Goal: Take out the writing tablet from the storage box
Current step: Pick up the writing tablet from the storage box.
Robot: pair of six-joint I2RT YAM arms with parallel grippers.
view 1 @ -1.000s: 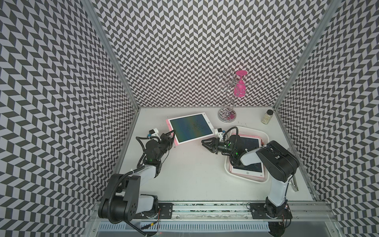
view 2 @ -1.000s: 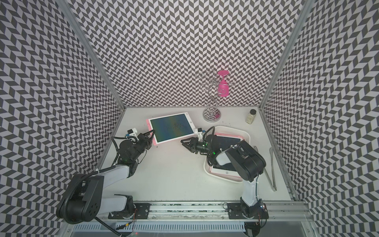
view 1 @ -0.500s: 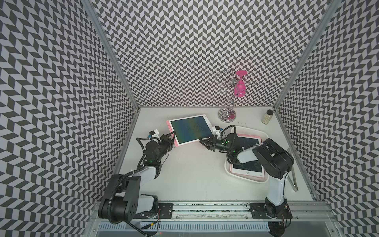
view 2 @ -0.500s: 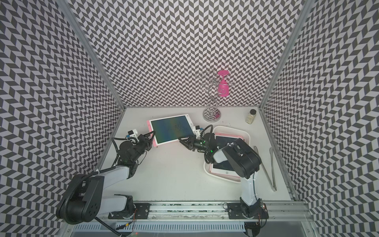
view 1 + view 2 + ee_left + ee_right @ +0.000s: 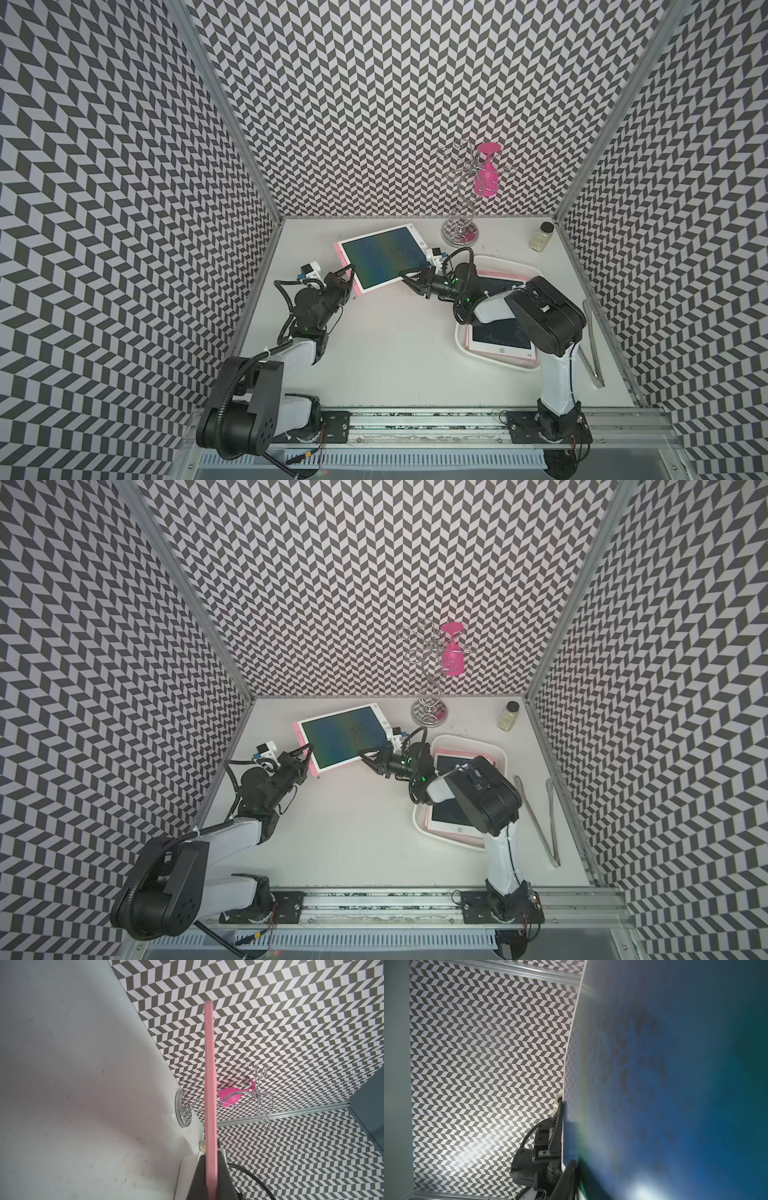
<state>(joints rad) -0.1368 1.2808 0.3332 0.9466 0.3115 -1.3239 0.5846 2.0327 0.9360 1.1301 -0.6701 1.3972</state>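
The writing tablet [image 5: 384, 255], white-framed with a dark blue-green screen and a pink back, hangs tilted above the table, left of the storage box [image 5: 460, 338]. My left gripper [image 5: 348, 276] is shut on its near left corner; the left wrist view shows the pink edge [image 5: 209, 1084] pinched between the jaws. My right gripper [image 5: 409, 279] straddles the tablet's near right corner. One of its fingers [image 5: 566, 1180] lies along the screen [image 5: 675, 1064], and the other shows in front of the near edge. Another tablet [image 5: 503, 343] lies in the white box, partly under my right arm.
A chrome wire stand [image 5: 461, 237] with a pink glass [image 5: 486, 174] hanging on it stands at the back, just behind the tablet. A small jar [image 5: 541, 237] sits in the back right corner. Metal tongs [image 5: 592, 345] lie along the right wall.
My right gripper has shifted a little at the tablet's near right corner, and its jaws have narrowed around the edge. The left gripper and the tablet have hardly moved.
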